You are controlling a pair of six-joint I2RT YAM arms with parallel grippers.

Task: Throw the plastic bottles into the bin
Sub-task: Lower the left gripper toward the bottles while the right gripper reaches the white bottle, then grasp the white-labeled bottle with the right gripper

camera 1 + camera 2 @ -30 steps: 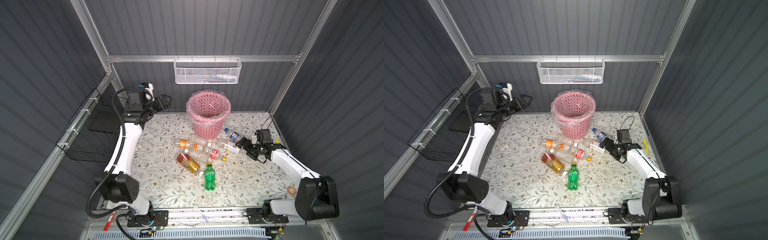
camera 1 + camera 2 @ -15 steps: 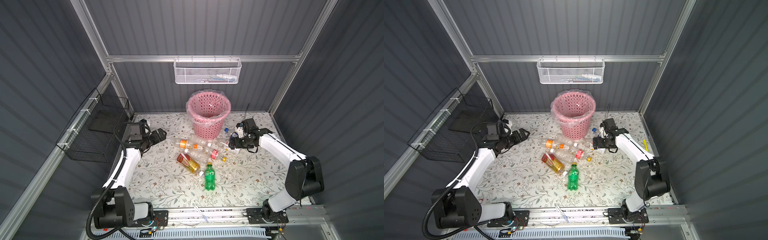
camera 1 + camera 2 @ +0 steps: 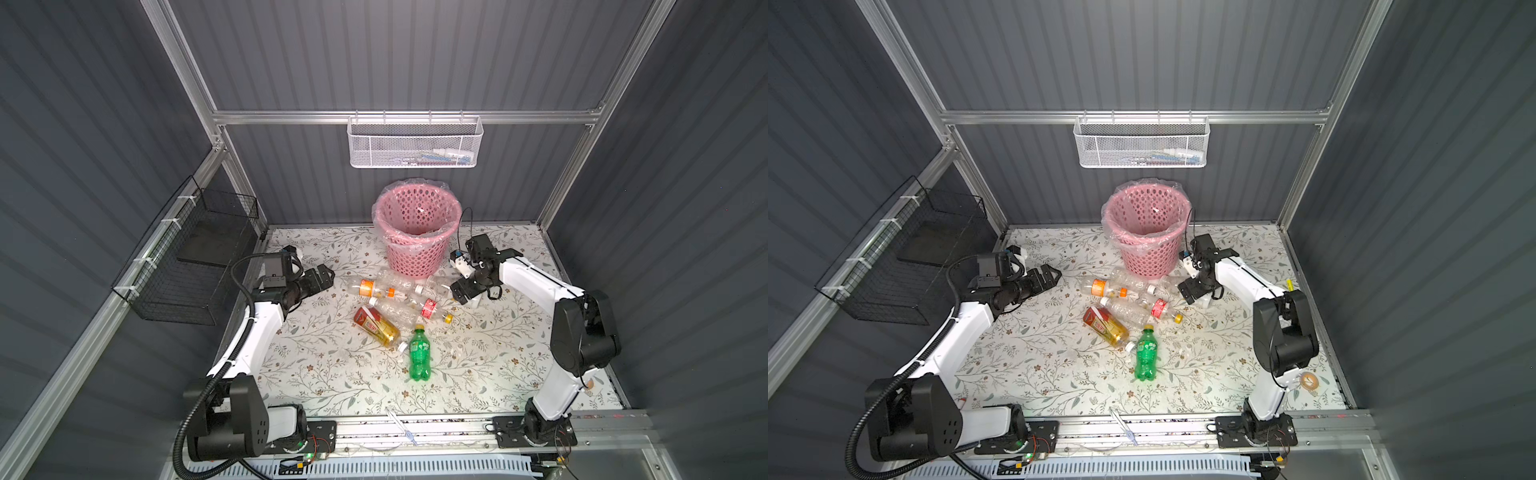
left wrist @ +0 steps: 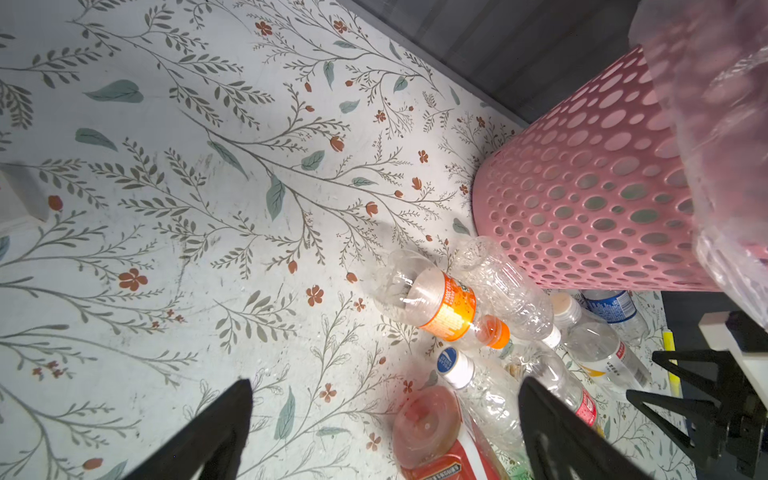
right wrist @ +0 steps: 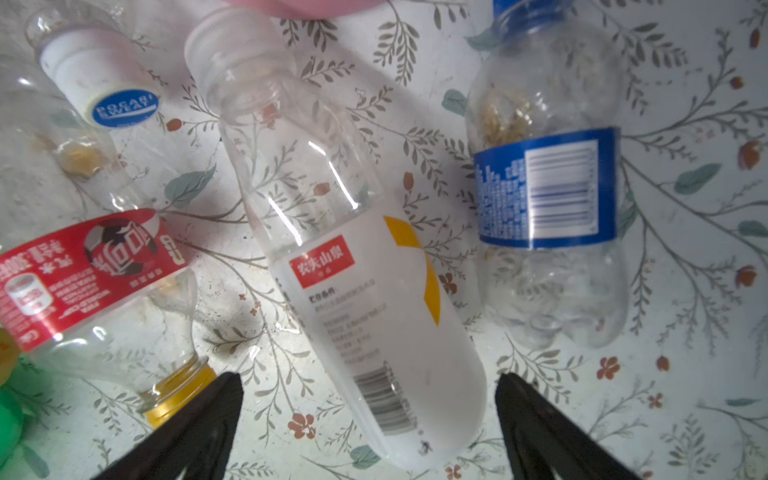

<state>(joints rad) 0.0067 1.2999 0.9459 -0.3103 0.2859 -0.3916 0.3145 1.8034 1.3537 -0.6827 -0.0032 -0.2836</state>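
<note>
The pink bin (image 3: 411,257) stands at the back of the floral mat, lined with a clear bag. Several plastic bottles lie in front of it: an orange-label one (image 3: 368,287), an amber tea one (image 3: 376,326), a green one (image 3: 419,353) and a red-label one (image 3: 430,309). My right gripper (image 3: 463,293) hovers right of the bin. It is open, with its fingers either side of the base of a white-label bottle (image 5: 374,291). A blue-label bottle (image 5: 548,191) lies beside that one. My left gripper (image 3: 328,276) is open and empty, low over the mat left of the pile.
A white mesh basket (image 3: 415,143) hangs on the back wall. A black wire basket (image 3: 195,257) hangs on the left wall. A yellow highlighter (image 3: 1288,284) and a tape roll (image 3: 1308,380) lie along the mat's right edge.
My left arm dropped from high at the back left to low over the mat, pointing at the bottles. My right gripper swung from the right side inward to the bottles beside the bin.
</note>
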